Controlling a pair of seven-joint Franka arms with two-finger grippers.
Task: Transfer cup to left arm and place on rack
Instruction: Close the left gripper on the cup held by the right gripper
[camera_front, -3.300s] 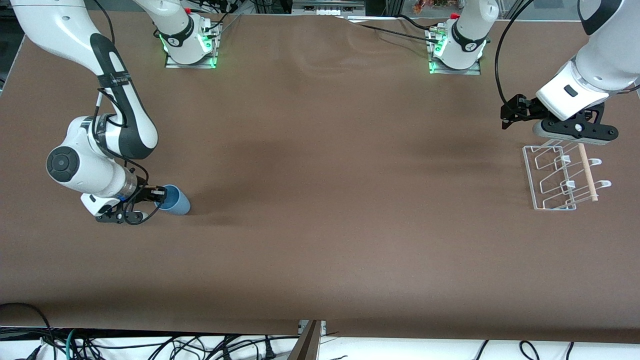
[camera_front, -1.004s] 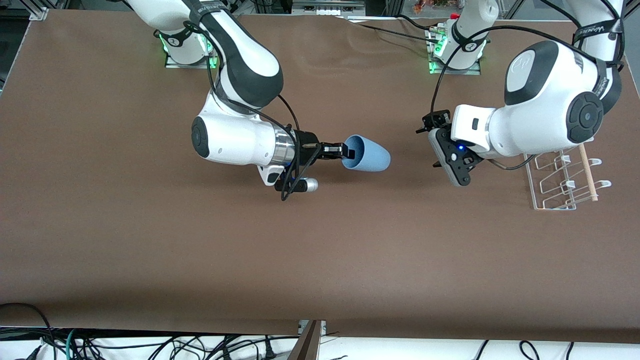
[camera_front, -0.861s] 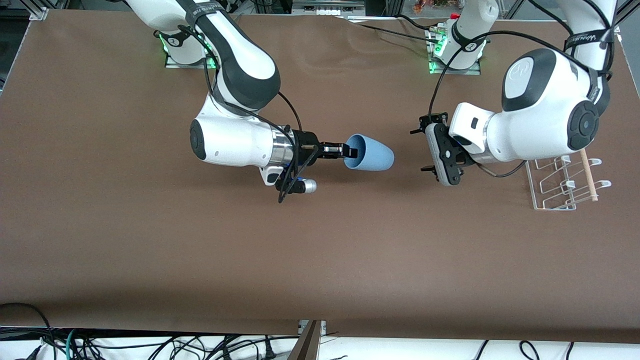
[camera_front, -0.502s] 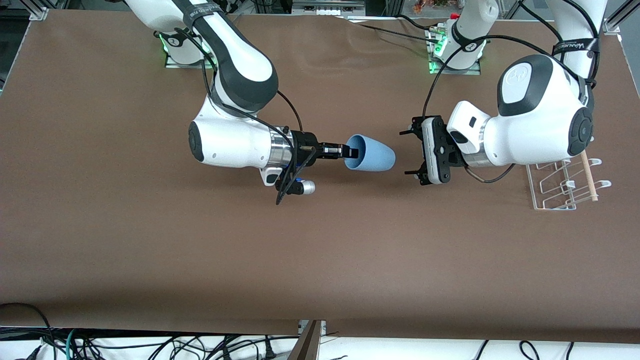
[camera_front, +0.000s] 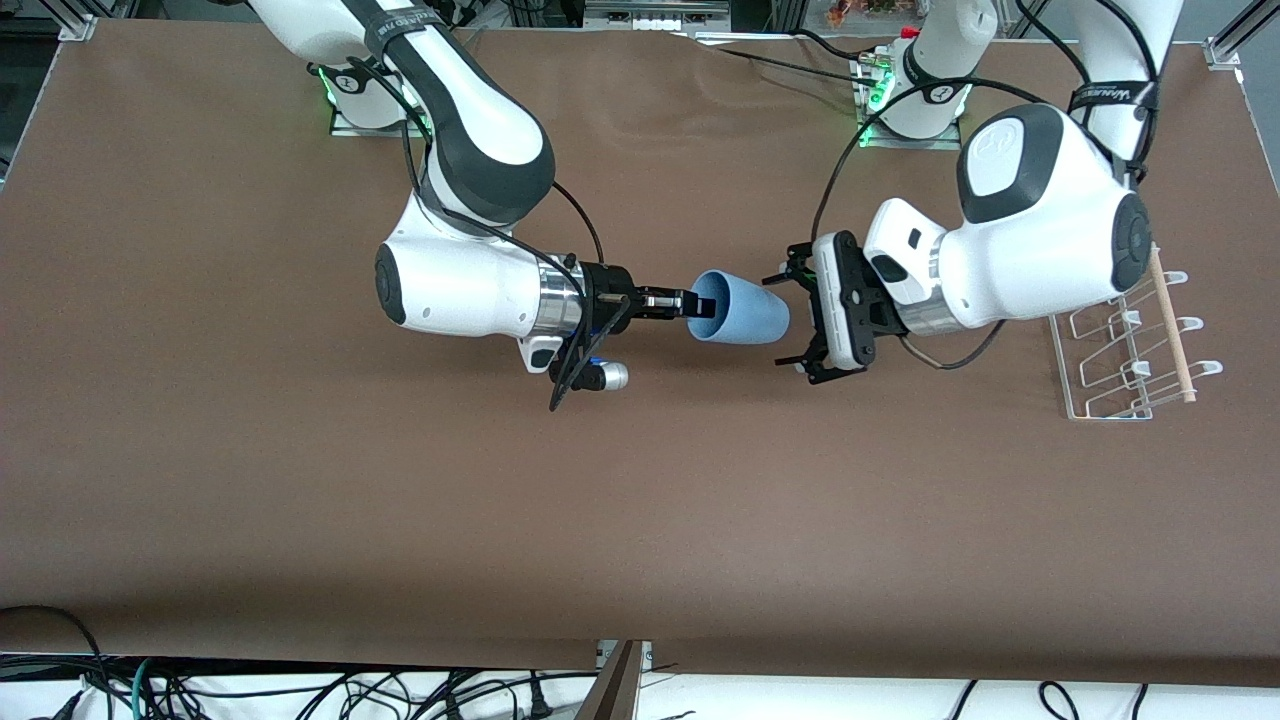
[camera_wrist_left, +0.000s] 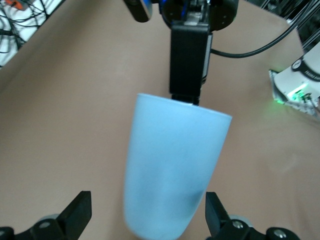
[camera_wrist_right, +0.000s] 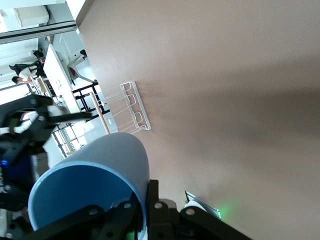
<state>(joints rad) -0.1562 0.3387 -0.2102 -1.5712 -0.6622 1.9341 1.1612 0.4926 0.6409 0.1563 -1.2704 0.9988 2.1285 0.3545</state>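
Now the small light-blue plastic handleless cup (camera_front: 738, 310) is up in the air over the middle of the brown bench (camera_front: 640, 520), lying on its side, mouth toward the right arm, base toward the left arm. The right arm's slim black hand (camera_front: 690, 302) is clamped on the cup's rim, one finger inside the mouth and one outside; the right wrist view shows the rim wall (camera_wrist_right: 142, 200) pinched between the fingers. The cup (camera_wrist_right: 95, 185) fills the lower part of that view.

The left arm's white boxy hand with black fingers (camera_front: 790, 320) is over the middle of the bench too, just beside the cup's base, fingers spread wide. One fingertip (camera_front: 778, 279) sits on the bases' side of the cup, the other (camera_front: 790, 360) on the front-edge side. In the left wrist view the cup (camera_wrist_left: 172, 170) hangs base-first between the two open fingertips (camera_wrist_left: 77, 212), with a gap on each side, no contact visible. The right hand (camera_wrist_left: 189, 65) shows at the cup's rim in that view.

The clear acrylic and white wire rack with looped prongs and a light wooden dowel (camera_front: 1130, 350) stands near the bench edge at the left arm's end, well apart from the cup. Also visible in the right wrist view (camera_wrist_right: 131, 107).
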